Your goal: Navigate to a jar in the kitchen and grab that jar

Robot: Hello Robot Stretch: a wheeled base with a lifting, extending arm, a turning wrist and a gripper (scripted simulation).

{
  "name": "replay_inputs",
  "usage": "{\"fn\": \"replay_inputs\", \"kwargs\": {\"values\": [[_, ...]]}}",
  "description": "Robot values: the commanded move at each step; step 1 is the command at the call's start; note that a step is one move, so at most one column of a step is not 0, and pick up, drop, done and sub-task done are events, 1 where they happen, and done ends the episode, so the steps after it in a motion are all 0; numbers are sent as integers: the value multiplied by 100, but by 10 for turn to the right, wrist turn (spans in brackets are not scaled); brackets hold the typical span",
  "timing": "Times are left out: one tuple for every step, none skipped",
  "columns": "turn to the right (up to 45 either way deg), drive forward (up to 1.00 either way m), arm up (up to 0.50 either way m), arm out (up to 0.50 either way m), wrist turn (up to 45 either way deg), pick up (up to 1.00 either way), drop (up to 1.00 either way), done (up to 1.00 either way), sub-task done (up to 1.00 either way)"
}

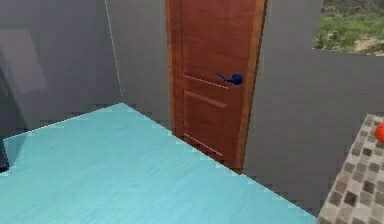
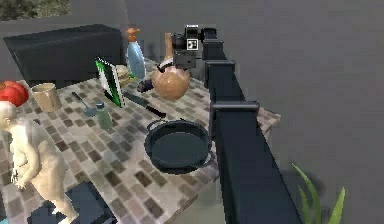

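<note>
One arm out over a crowded bench, the likely jar at its gripper

Most of the forward view goes to a closed brown wooden door (image 1: pixel 215 75) with a blue handle (image 1: pixel 231 78), set in a grey wall beyond a teal floor (image 1: pixel 120 165). The robot seems to stand side-on to its work, so a corner of the tiled bench (image 1: pixel 358 180) sits at that view's right edge.

In the arm side view the bench runs from near to far. The arm (image 2: pixel 235 130) reaches along its right edge toward the far end, presumably to get at the small things there. A black box (image 2: pixel 70 50) sits far left by the wall, tucked back as an appliance would be. A dark frying pan (image 2: pixel 180 145) lies flat just left of the arm, and a pale statue (image 2: pixel 35 160) stands near left.

A round brown jar stands at the gripper (image 2: pixel 183 58). With the jar behind the fingers, I cannot tell whether anything is held, nor whether they are spread or pressed together. Left of the jar a green-edged panel (image 2: pixel 108 80) leans upright, and a blue bottle (image 2: pixel 134 48) stands farther back.

A small greenish bottle stands near the bench's middle, left of the pan and nearer than the gripper, while the reach ends at the likely jar.
</note>
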Motion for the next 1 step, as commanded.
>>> {"fn": "replay_inputs", "kwargs": {"values": [[0, 0, 0, 0, 0, 100, 0, 0, 0]]}}
